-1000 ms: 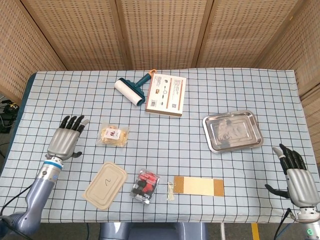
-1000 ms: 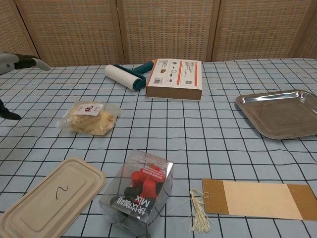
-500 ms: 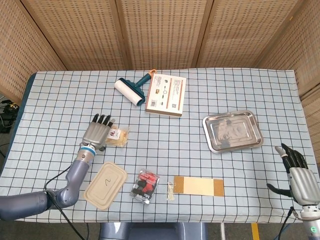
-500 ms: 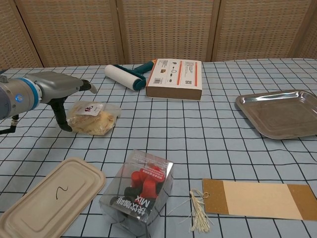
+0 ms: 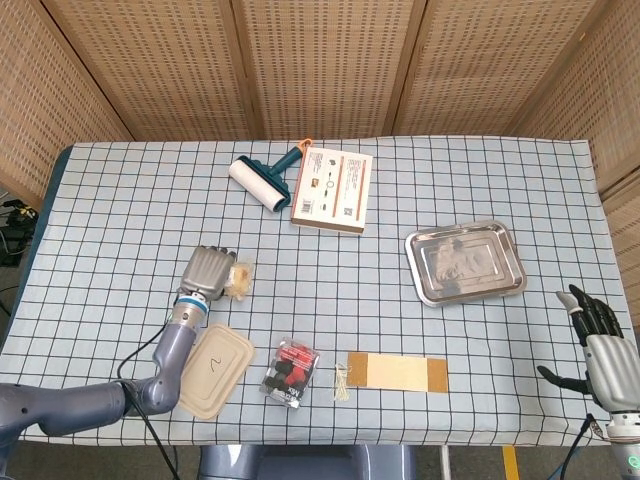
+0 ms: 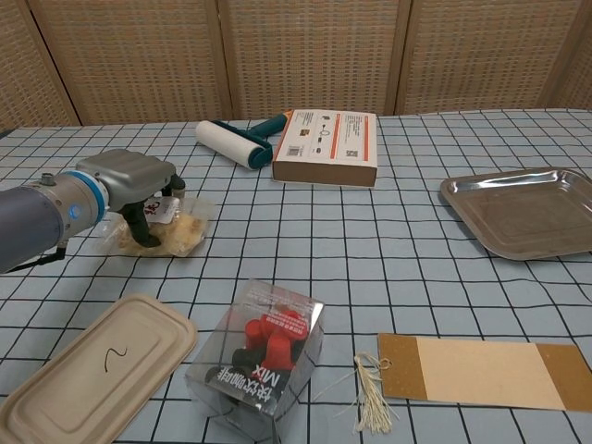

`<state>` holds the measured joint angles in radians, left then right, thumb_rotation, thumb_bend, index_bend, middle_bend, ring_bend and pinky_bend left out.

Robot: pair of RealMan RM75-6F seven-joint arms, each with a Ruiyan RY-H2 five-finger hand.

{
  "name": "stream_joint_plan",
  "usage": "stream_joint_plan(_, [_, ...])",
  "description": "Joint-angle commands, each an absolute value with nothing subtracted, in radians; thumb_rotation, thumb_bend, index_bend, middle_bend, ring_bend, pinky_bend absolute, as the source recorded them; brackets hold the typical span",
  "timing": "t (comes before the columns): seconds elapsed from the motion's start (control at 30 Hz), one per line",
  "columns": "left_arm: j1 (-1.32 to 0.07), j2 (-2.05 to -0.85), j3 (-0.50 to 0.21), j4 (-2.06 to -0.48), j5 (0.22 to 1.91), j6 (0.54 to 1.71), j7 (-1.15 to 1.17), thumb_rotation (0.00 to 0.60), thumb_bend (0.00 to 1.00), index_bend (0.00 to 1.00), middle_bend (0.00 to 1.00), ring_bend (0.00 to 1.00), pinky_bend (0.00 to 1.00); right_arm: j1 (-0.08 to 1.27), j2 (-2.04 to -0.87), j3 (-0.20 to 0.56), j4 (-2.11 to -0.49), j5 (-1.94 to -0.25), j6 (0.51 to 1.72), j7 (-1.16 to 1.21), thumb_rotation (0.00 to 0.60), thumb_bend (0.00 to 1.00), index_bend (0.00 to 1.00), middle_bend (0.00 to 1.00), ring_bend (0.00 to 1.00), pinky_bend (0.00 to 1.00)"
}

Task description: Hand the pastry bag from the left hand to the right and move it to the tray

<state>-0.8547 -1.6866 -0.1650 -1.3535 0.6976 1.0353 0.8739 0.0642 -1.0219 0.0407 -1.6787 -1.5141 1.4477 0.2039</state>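
Note:
The pastry bag [image 5: 240,279], a clear packet of pale crumbly pastry with a small red-and-white label, lies on the checked cloth left of centre. My left hand [image 5: 207,272] sits on top of it with the fingers curled down over it. In the chest view the thumb [image 6: 144,229] comes down on the near side of the pastry bag [image 6: 188,233], so my left hand [image 6: 129,179] grips it on the table. The steel tray [image 5: 466,228] stands at the right and holds nothing. My right hand [image 5: 604,346] hangs open by the table's front right corner, far from both.
A lint roller [image 5: 262,180] and a flat printed box [image 5: 332,188] lie at the back. Along the front are a beige lid [image 5: 212,368], a clear box of red and black pieces [image 5: 290,372] and a brown-and-cream card [image 5: 397,373] with a straw tassel.
My left hand has swung right from the table's left side onto the pastry bag and curled its fingers over it. My right hand has barely moved.

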Motion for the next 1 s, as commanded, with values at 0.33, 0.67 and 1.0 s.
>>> stream_joint_plan(0.33, [-0.842,-1.523,-0.190,-1.561,0.827,1.099,0.814,0.600,0.42,0.64,0.41,0.41,0.47,0.067,-1.011,0.042,-1.689,-1.509,1.439,0.226,0.600,0.09,0.04,0.00,0.00,0.00])
stream_joint_plan(0.67, [-1.073,-1.749,-0.337,-1.408,0.676,0.982,0.876,0.600,0.41,0.62,0.40,0.41,0.46,0.062,-0.996,0.055,-1.670,-1.495,1.451,0.298,0.600,0.09,0.04,0.00,0.00,0.00])
stream_joint_plan(1.0, [-1.262,-1.927,-0.473,-1.225,0.504,0.930,0.896,0.600,0.08,0.00,0.00,0.00,0.01,0.052,-0.994,0.055,-1.634,-1.503,1.468,0.350,0.600,0.09,0.04,0.00,0.00,0.00])
